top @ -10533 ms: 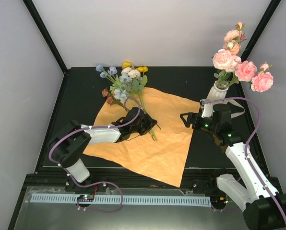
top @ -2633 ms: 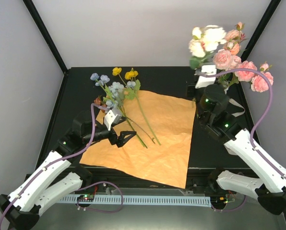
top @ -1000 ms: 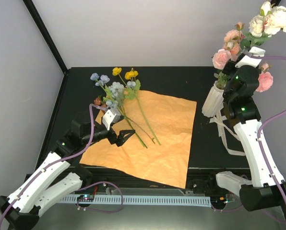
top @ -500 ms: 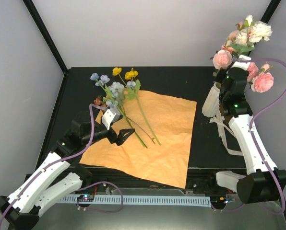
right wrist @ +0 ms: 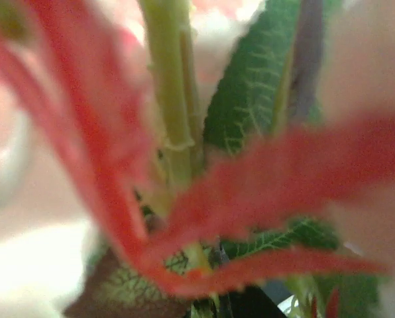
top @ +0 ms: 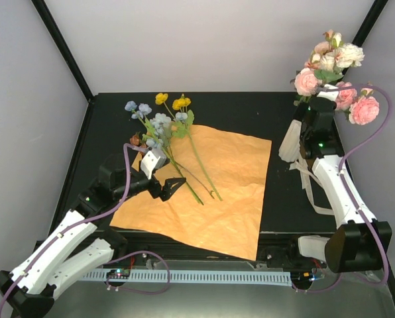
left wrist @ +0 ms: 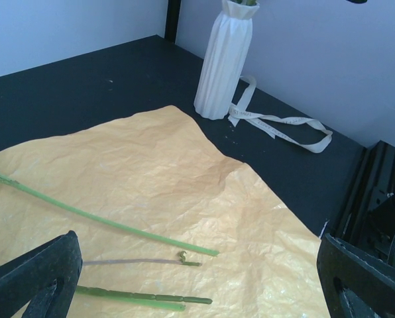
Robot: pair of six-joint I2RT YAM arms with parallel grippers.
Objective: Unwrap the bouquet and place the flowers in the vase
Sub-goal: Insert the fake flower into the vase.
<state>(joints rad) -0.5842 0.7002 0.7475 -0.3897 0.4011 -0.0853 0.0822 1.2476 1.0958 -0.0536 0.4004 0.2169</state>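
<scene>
Higher than before, right gripper (top: 315, 103) sits at the vase (top: 289, 142) rim, clenched on cream flowers (top: 340, 54); I see left gripper (top: 174, 188) released over the paper (top: 230, 192), where other stems (top: 197, 159) lie.

Orange paper (top: 217, 199) spread flat and creased on the counter (top: 250, 112); blue and yellow flowers (top: 159, 120) lying across its far left part, thin green stems (top: 199, 162) toward near right. White ribbed vase (top: 289, 140) upright off the paper's right corner, pink blooms (top: 307, 82) in it, cream blooms (top: 343, 54) topmost; cream ribbon (top: 311, 189) loose at its foot
</scene>
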